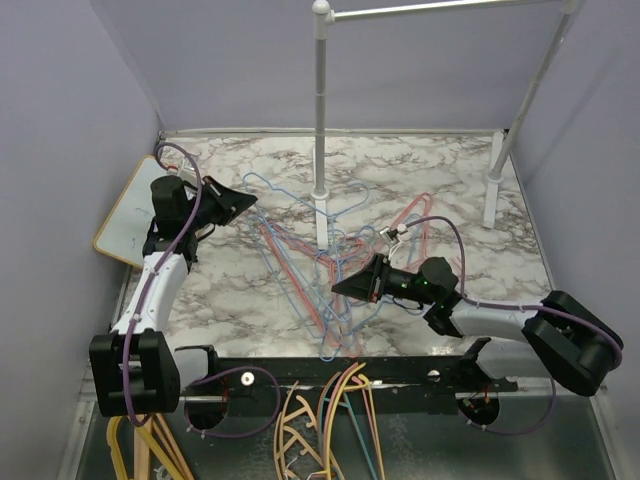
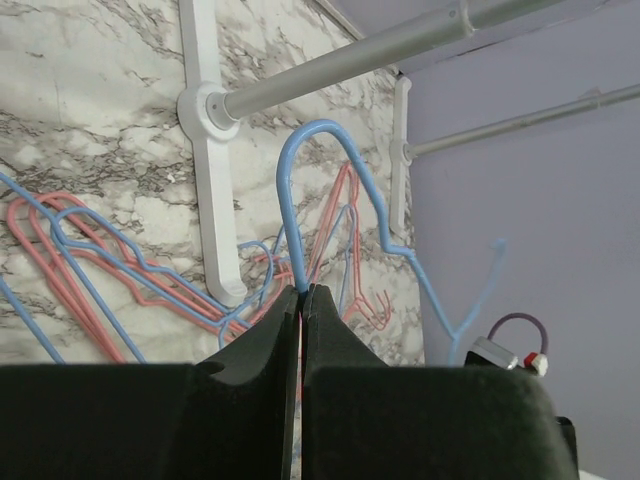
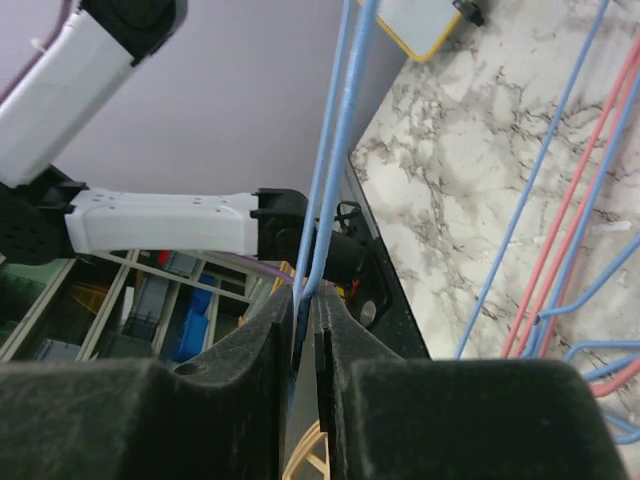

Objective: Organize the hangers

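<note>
Overhead, you look down on a marbled surface with purple walls on three sides. A white clothes rack stands on it, one upright rising from the middle and another near the right edge. The hangers, thin wire ones in light blue and pinkish red, lie in a loose tangle at the centre of the surface. They spread around the foot of the middle upright and reach toward the near edge.

Your left gripper is over the left part of the surface, toward the far left corner. In the left wrist view its jaws are pressed together on the bottom bar of a light blue hanger. The hanger's end curves up out of them, and the rack's foot and more hangers lie beyond it.

Your right gripper is just right of centre, near the near edge, at the edge of the tangle. In the right wrist view its jaws are closing on a blue wire that runs upward; you cannot tell whether this belongs to the same hanger.

A yellow-framed board rests at the left edge. Thicker yellow and orange hangers sit below the near edge.
</note>
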Tool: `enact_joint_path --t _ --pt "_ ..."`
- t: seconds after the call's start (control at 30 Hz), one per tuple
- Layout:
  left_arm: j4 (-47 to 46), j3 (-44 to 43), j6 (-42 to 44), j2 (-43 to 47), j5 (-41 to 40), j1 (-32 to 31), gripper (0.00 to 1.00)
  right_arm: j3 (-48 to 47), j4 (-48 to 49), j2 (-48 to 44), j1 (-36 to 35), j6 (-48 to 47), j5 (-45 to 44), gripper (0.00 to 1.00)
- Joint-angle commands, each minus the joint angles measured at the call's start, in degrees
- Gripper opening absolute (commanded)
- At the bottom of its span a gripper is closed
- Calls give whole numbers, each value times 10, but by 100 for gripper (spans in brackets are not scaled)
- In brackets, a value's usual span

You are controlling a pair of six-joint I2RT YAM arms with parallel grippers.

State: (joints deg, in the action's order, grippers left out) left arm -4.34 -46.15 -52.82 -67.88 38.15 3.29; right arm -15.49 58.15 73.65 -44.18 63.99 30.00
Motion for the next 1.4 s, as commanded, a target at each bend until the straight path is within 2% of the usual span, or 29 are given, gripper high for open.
enact_joint_path --t 0.0,0.07,0.13,0.23,0.33,0.4,0.43,0.47,0.5,0.73,0.83,0.97,1.03,1.1,1.2,1.27,1.37 --pt "-23 25 49 37 -31 -1 0 -6 -17 -57 -2 -11 -8 14" --pt "-24 35 51 51 -40 -1 0 -16 -61 -78 -2 -29 -14 12" --pt "-23 42 56 68 -51 -1 0 -31 -109 -97 -2 -51 -20 2" --pt "-7 40 83 93 -71 0 2 -61 -233 -146 -2 -99 -61 1" --pt "17 20 122 112 -84 2 32 -109 -425 -213 -2 -158 -144 1" --pt "31 3 140 115 -84 4 49 -139 -541 -257 -2 -187 -193 1" --pt "39 -6 148 115 -81 5 72 -150 -584 -277 -2 -201 -212 1" --pt "46 -17 156 114 -76 6 90 -165 -627 -294 -2 -213 -229 1" --pt "51 -28 166 113 -69 8 98 -179 -664 -315 -2 -225 -241 1" --pt "158 -131 299 103 -52 22 99 -299 -944 -385 -2 -230 -349 1" --pt "192 -149 354 109 -90 30 99 -339 -1044 -393 -2 -207 -381 1" --pt "233 -148 443 113 -177 39 99 -428 -1173 -376 -2 -195 -502 1" --pt "281 -166 513 98 -172 39 99 -489 -1227 -342 -2 -199 -562 1" --pt "374 -208 582 57 -147 37 99 -555 -1246 -297 -2 -238 -596 1" --pt "477 -279 625 -25 -163 37 89 -645 -1265 -205 -2 -289 -653 1" --pt "483 -283 633 -28 -160 37 87 -689 -1239 -149 -2 -331 -656 1" --pt "462 -263 637 -2 -145 37 89 -742 -1159 -89 5 -401 -641 1"
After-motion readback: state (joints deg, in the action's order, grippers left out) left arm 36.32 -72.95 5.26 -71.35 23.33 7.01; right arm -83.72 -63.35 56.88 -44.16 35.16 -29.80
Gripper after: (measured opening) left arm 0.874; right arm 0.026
